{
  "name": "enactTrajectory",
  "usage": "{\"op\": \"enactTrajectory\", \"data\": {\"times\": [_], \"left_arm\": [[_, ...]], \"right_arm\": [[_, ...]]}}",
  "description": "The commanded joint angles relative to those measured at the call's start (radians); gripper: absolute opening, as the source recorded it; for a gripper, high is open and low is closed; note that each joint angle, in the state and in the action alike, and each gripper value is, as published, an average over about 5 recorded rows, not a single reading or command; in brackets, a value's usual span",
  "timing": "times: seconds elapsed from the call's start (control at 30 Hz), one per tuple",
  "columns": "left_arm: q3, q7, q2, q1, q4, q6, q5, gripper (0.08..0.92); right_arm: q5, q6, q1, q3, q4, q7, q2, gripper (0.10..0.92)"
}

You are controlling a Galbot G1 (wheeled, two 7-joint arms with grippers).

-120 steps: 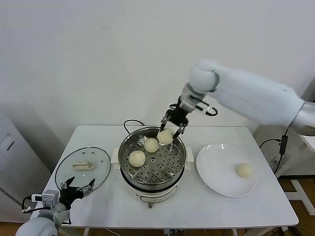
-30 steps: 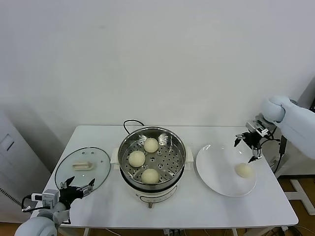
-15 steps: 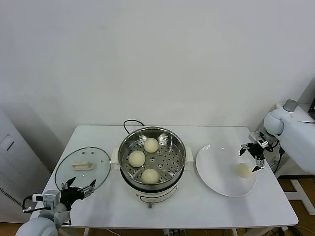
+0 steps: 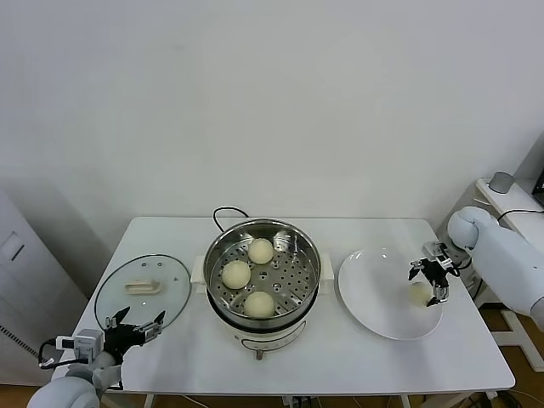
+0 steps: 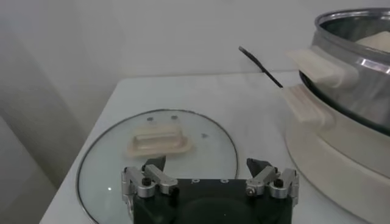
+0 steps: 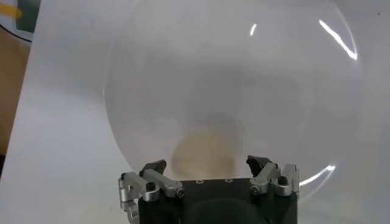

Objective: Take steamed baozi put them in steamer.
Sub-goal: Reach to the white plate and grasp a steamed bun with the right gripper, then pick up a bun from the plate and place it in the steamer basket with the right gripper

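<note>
Three cream-white baozi [image 4: 260,250] [image 4: 236,274] [image 4: 259,303] lie on the perforated tray inside the shiny steel steamer [image 4: 263,323] at the table's middle. A fourth baozi [image 4: 418,293] lies on the white plate [image 4: 374,297] at the right. My right gripper [image 4: 427,278] is open and hangs right over that baozi, fingers on either side of it. In the right wrist view the baozi [image 6: 204,150] sits between the open fingers [image 6: 153,168] of the right gripper [image 6: 207,165]. My left gripper [image 4: 132,320] is open and empty at the front left.
A round glass lid [image 4: 141,289] with a cream handle lies left of the steamer, just beyond the left gripper; it also shows in the left wrist view [image 5: 159,141]. A black cord [image 4: 225,212] runs behind the steamer. The table's right edge is close to the plate.
The right arm released a baozi in the steamer, swung right and has come down over the plate's baozi. The left arm has not moved.
</note>
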Motion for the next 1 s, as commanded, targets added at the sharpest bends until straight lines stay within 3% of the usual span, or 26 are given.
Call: {"op": "enactTrajectory", "data": {"times": [0.03, 0.27, 0.37, 0.77, 1.0], "left_arm": [[-0.004, -0.001, 0.000, 0.002, -0.004, -0.001, 0.000, 0.823], [-0.006, -0.004, -0.002, 0.004, -0.008, 0.000, 0.000, 0.823], [-0.008, -0.005, -0.003, 0.005, -0.009, 0.000, 0.001, 0.823], [-0.011, -0.009, -0.016, 0.013, -0.025, 0.006, 0.020, 0.823], [-0.008, -0.011, -0.019, 0.014, -0.033, 0.009, 0.027, 0.823]], "right_arm": [[-0.045, 0.000, -0.031, 0.058, -0.033, 0.009, 0.020, 0.647], [-0.020, -0.007, -0.017, 0.043, 0.001, -0.008, 0.001, 0.451], [0.027, -0.022, 0.029, -0.013, 0.038, -0.023, -0.028, 0.419], [0.538, -0.273, 0.513, -0.590, 0.394, -0.056, -0.206, 0.416], [0.768, -0.432, 0.768, -0.823, 0.559, -0.022, -0.174, 0.416]]}}
